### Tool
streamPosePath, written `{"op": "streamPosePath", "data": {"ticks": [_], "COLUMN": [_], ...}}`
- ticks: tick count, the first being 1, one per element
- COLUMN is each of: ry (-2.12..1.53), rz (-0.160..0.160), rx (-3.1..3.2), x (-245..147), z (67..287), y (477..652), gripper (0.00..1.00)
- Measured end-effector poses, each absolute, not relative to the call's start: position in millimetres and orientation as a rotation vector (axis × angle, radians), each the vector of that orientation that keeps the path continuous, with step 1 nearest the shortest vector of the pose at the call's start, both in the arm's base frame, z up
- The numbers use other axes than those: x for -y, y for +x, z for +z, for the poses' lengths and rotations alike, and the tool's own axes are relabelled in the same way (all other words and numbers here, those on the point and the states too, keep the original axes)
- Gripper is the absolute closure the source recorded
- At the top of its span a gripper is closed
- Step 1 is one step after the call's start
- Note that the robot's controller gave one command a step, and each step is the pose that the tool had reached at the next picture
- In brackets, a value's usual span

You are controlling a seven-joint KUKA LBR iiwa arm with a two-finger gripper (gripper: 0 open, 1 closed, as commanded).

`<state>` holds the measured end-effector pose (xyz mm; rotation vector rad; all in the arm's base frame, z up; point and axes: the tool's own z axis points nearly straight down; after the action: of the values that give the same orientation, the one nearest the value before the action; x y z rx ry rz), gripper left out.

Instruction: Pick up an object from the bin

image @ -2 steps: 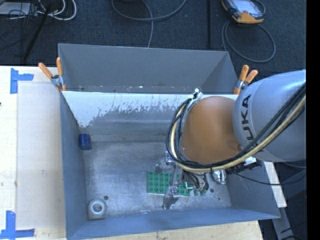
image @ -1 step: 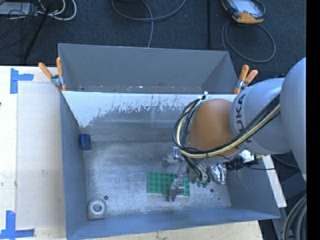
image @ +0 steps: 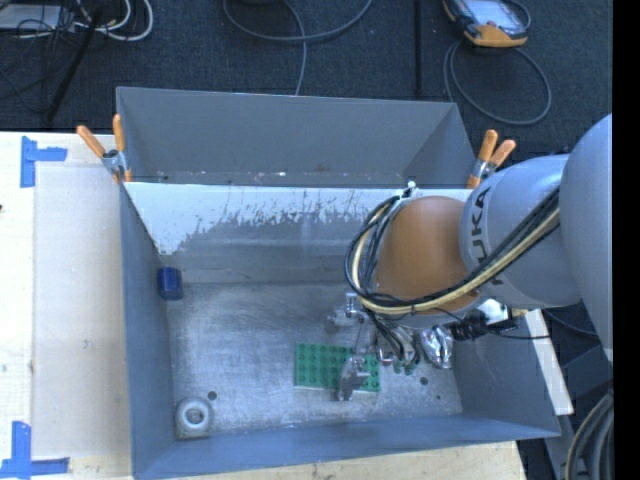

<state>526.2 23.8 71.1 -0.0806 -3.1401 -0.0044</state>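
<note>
Lying flat on the bin (image: 250,148) floor, lower centre of the frame, the green plate (image: 318,365) is not lifted yet. Your hand (image: 352,373) sits low at its right edge; you cannot tell whether it is apart or together. Lifting, I judge, remains.

Dark carpet (image: 180,48), looping black cables (image: 305,68)
</note>
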Motion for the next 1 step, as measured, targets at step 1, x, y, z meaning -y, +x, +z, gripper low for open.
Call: {"op": "streamPosePath", "data": {"ticks": [1], "ry": [-0.082], "rz": [-0.003], "rx": [3.139], "x": [-24.6], "z": [71.9], "y": [526.3], "gripper": [0.0]}}
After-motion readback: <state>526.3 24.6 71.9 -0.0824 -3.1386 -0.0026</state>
